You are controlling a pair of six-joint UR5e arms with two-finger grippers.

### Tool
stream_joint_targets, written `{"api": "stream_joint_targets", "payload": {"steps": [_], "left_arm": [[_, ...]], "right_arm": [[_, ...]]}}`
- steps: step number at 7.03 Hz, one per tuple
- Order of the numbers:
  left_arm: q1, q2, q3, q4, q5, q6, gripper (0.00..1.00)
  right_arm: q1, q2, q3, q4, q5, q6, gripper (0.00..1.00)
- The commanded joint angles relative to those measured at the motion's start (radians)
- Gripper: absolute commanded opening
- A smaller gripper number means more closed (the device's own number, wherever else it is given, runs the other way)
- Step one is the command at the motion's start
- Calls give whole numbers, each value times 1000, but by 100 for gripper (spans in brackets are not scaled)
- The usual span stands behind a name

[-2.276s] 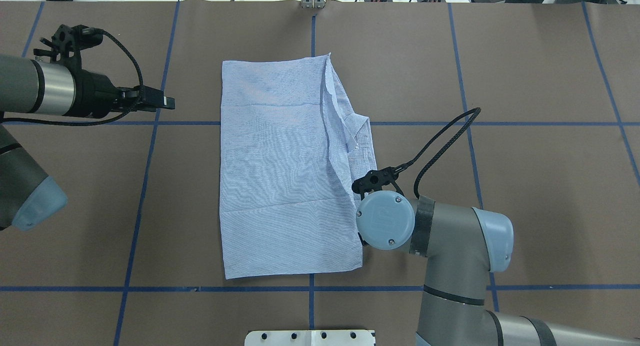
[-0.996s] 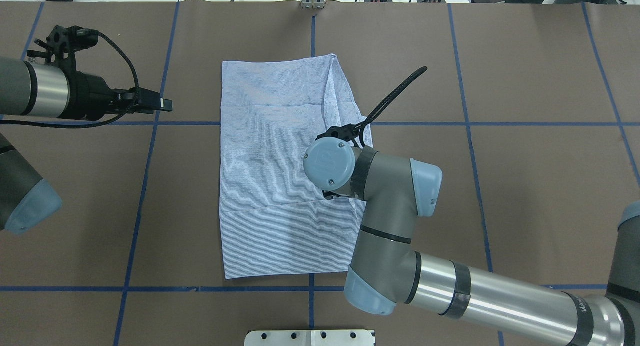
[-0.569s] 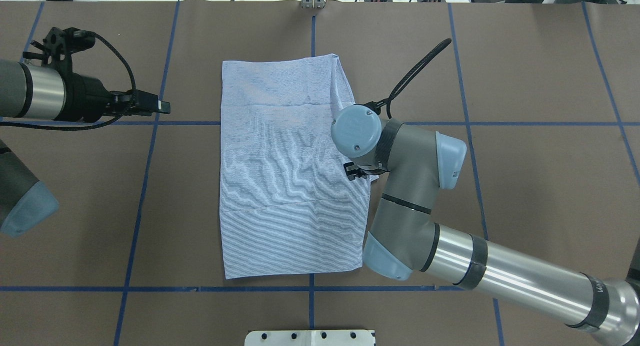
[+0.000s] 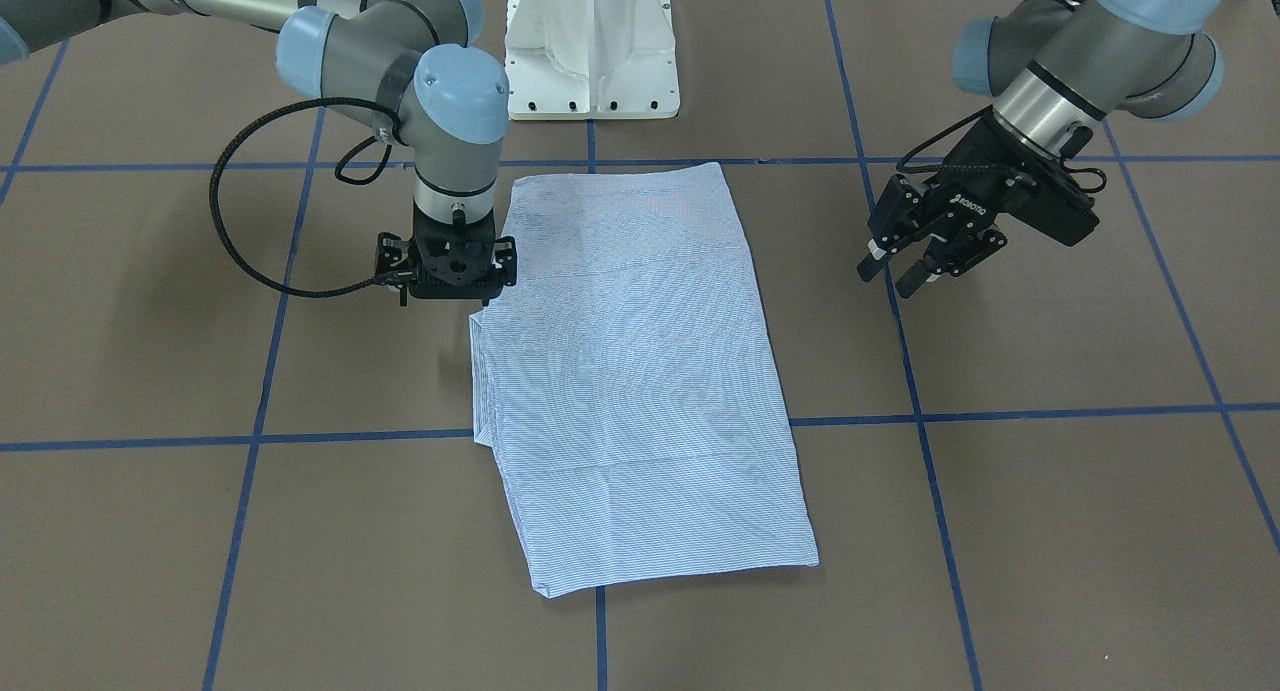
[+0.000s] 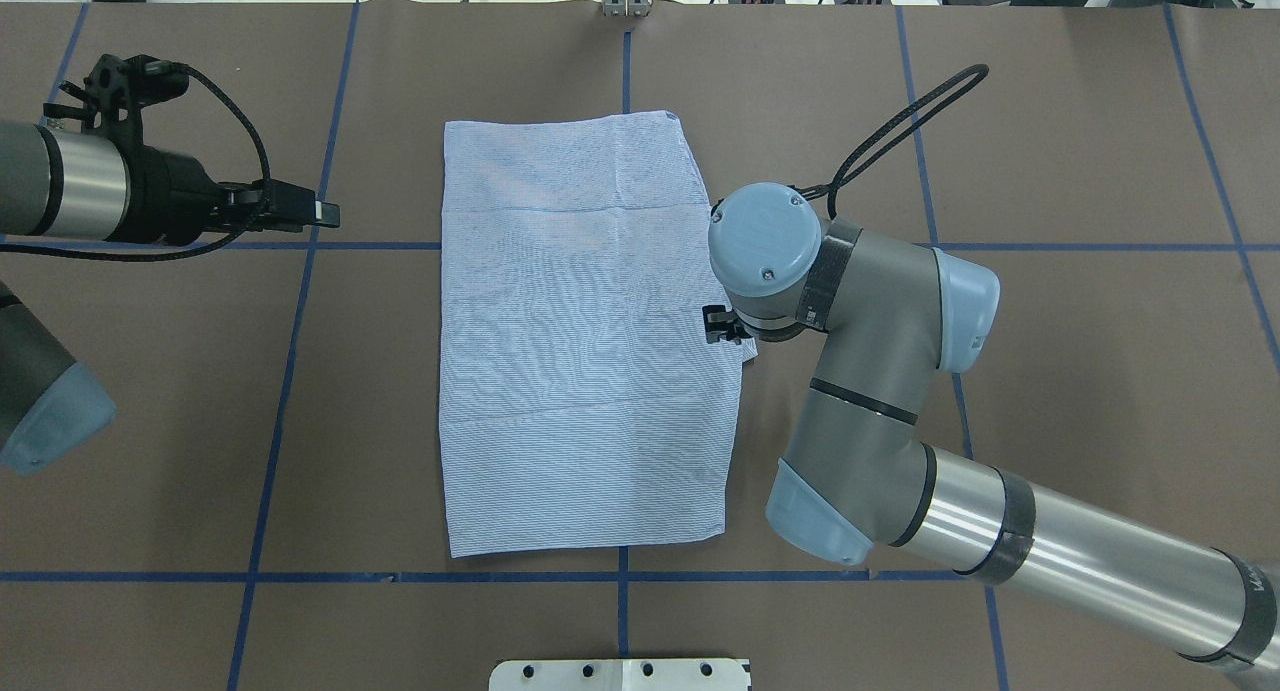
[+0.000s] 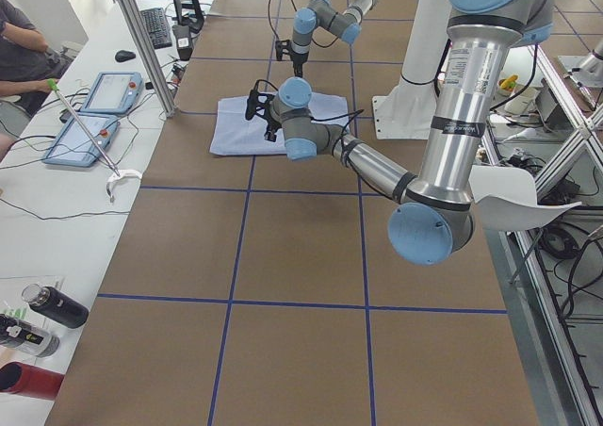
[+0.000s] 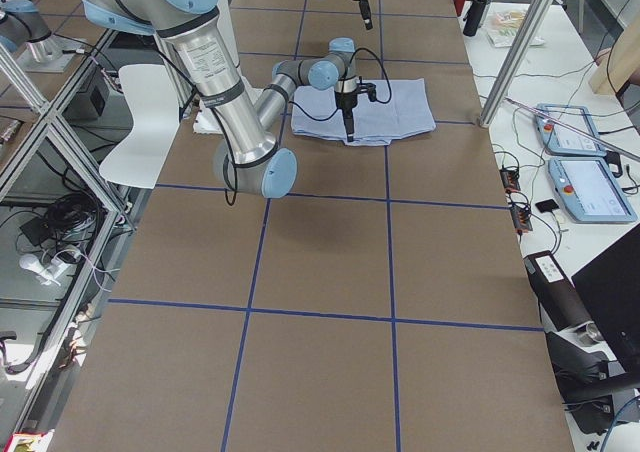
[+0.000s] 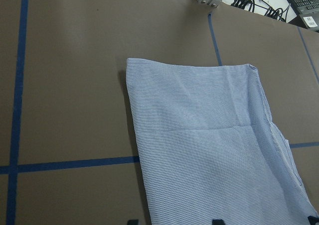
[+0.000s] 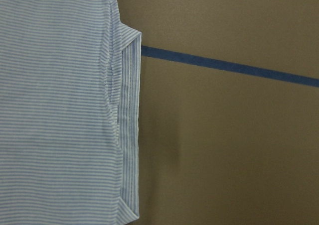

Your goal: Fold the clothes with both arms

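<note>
Brown table (image 5: 1100, 121) gridded with blue tape (image 5: 289, 371); white bench (image 6: 57, 209) alongside.

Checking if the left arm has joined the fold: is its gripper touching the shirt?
Apart. The overhead view shows a strip of bare table between the left gripper and the shirt's edge; the front view agrees.

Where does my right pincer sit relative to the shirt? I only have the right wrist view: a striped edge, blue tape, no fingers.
Observer: The right pincer points straight down over the shirt's long edge on the robot's right, about midway along it.
Operator: And the other arm?
Observer: The left pincer hovers over bare table off the opposite long edge, open and holding nothing.
Operator: How does the whole shirt look?
Observer: It lies as one flat rectangle, with a folded sleeve sticking out on the robot's right.
</note>
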Motion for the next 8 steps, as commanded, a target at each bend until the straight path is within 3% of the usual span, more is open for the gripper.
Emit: {"api": "stream_joint_targets", "payload": {"steps": [1,3,5,7,8], "left_arm": [[0,0,-3,2,0,0,58],[0,8,-3,0,0,0,58],[0,11,-5,0,2,0,58],[0,11,-5,0,2,0,58],[-2,11,-5,0,2,0,58]], "right_arm": [[-63,-17,96,55,0,404,100],[-161,-69,162,138,-97,807,100],[-218,-101,191,138,-116,1104,100],[-270,-147,210,201,-187,1339,98],[-276,-154,204,223,-190,1354,98]]}}
